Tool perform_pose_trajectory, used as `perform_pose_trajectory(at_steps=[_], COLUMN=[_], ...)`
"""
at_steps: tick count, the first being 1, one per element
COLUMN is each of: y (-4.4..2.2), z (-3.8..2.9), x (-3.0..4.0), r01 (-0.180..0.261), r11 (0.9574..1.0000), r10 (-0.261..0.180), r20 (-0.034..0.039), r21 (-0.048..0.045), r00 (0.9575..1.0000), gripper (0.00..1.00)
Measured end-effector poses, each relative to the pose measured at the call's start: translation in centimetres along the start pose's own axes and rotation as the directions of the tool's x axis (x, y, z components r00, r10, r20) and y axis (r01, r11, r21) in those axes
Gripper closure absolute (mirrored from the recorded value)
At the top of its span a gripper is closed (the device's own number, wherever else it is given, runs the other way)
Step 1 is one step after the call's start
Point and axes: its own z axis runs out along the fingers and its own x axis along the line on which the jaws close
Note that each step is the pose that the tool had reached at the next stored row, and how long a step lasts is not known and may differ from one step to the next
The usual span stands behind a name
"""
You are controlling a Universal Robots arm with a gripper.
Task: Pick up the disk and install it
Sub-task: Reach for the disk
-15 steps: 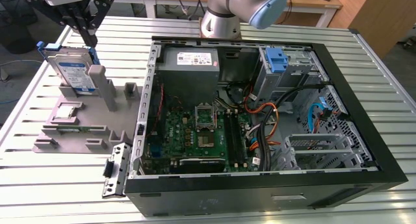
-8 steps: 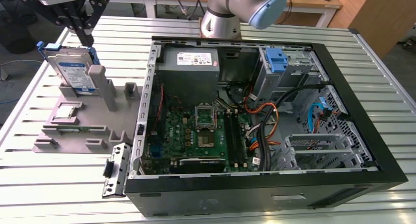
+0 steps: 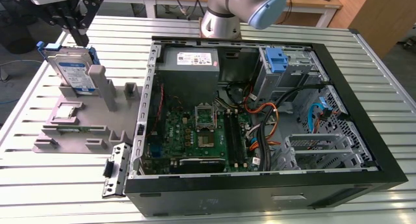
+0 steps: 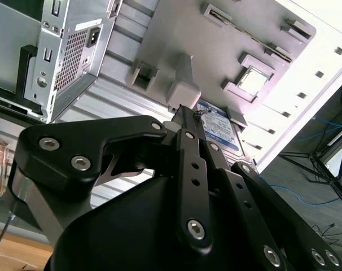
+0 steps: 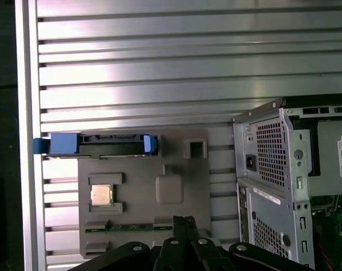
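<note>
The disk (image 3: 75,70) stands on edge in a slot of the grey fixture (image 3: 78,121), at the exterior view's left. It is a silver drive with a white-and-blue label in a blue carrier. In the first wrist view the disk (image 5: 97,145) shows edge-on, with blue carrier ends on both sides. My gripper (image 3: 81,38) hangs just above the disk's top edge, apart from it. Its black fingers are pressed together and hold nothing. In both wrist views the gripper (image 5: 182,221) (image 4: 185,110) is shut; in the second, the disk's label (image 4: 219,127) is just beyond the tips.
The open computer case (image 3: 364,136) lies at the exterior view's right, with a grey power supply (image 3: 188,61), a motherboard (image 3: 195,131) and a blue bracket (image 3: 276,58) in its drive bay. The fixture also carries a processor chip (image 5: 100,195) and a memory stick (image 3: 75,129). A metal latch part (image 3: 114,170) lies beside the case.
</note>
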Motion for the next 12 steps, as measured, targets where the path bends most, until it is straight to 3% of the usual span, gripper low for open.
perform_pose_trajectory(at_steps=[12], y=[-0.13], z=[0.02], x=[2.03], r01=[0.000], r11=[1.0000], r10=[0.000], r20=[0.0004], r21=[-0.0001], r00=[1.0000], gripper=[0.90])
